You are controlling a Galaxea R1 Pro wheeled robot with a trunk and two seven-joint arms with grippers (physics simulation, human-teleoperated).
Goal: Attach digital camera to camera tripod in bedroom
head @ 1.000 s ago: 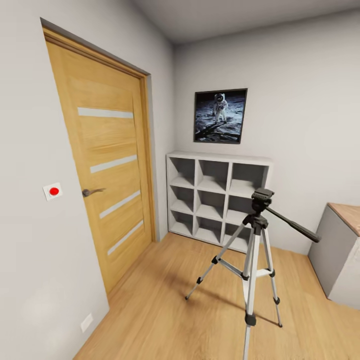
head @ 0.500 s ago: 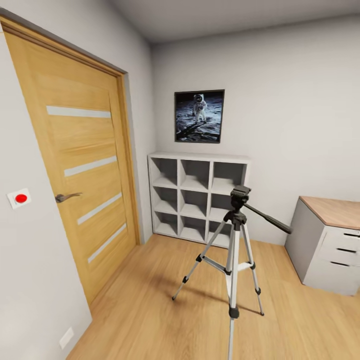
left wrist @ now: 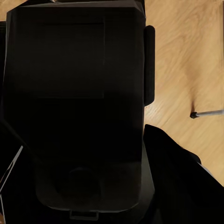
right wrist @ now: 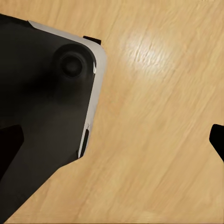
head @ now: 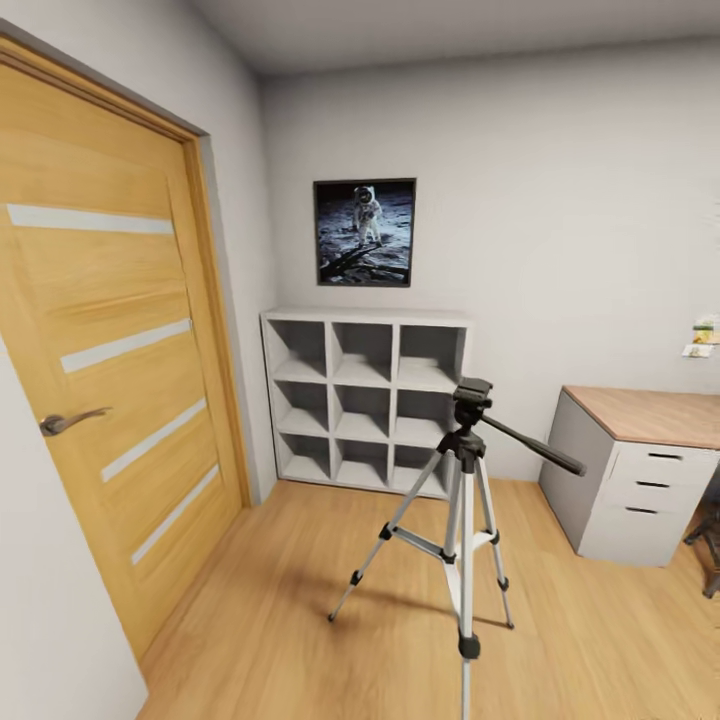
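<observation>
In the head view, the waist-high camera tripod with silver metal legs and black head point(head: 463, 500) stands on the light wooden plank floor point(head: 270, 620). Its mounting plate is bare, and its long black pan handle point(head: 530, 447) juts out toward the grey-white drawer cabinet with a wooden top point(head: 630, 480). Behind the tripod is the grey-white cube shelf point(head: 365, 400), and right beside it on the left is the tall wooden door point(head: 110, 380). The likeliest trouble, I judge, is rolling in too close. A spread leg is easily nudged by the base, and the handle easily caught by an arm, and either could tip the stand. In the left wrist view, the small black boxy digital camera point(left wrist: 74, 102) sits right in front of the lens, with one black tripod foot point(left wrist: 193, 115) visible on the floor beyond it. The left gripper point(left wrist: 93, 196) seems pinched on the camera's body, though the dark shapes blur the contact. A slack hold could let it twist or drop before it reaches the tripod's head. In the right wrist view, my own base shows a silver edge and a round fitting. The right gripper point(right wrist: 116, 149) looks spread, with bare floor between its dark fingers, so it steadies nothing. If the camera meets the plate tilted or off-centre, it may not seat.
</observation>
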